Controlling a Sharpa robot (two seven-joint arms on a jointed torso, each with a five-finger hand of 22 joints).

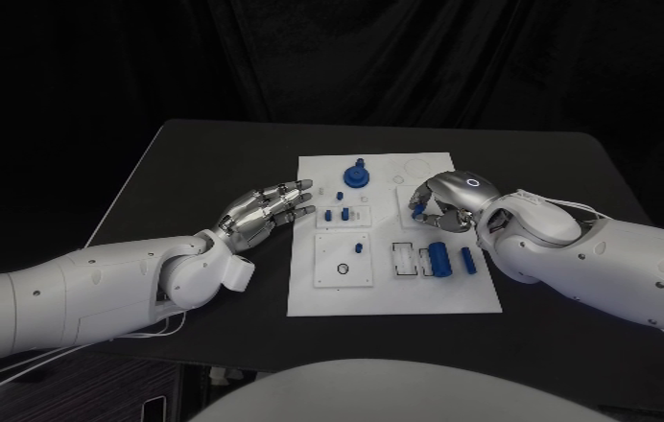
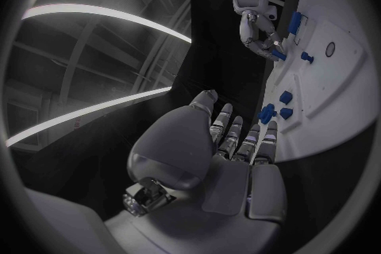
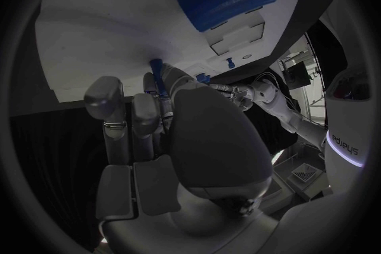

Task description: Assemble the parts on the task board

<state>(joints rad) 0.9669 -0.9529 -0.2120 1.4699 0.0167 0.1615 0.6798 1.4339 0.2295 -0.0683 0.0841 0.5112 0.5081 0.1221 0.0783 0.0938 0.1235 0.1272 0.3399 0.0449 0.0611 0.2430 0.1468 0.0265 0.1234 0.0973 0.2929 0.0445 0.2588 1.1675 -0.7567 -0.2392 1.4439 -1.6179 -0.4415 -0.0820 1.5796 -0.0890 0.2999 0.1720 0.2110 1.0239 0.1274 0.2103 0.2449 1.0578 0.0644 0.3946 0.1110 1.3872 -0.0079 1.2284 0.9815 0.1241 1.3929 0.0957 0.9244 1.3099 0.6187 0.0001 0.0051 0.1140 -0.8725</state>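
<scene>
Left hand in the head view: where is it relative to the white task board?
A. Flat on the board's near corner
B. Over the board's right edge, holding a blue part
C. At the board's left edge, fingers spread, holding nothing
C: the left hand hovers at the left edge of the task board, fingers apart and holding nothing.

A black table [image 1: 180, 168] fills the middle of the head view, its far edge running across the upper half of the frame and its near corners cut off by the arms. Directly on it lies the white board [image 1: 394, 302], a rectangle at frame centre, slightly right of the table's middle, long sides running away from the camera. Bare black tabletop shows on all sides of the board, widest to the left. In the left wrist view the board [image 2: 341, 92] lies along the right edge.
</scene>
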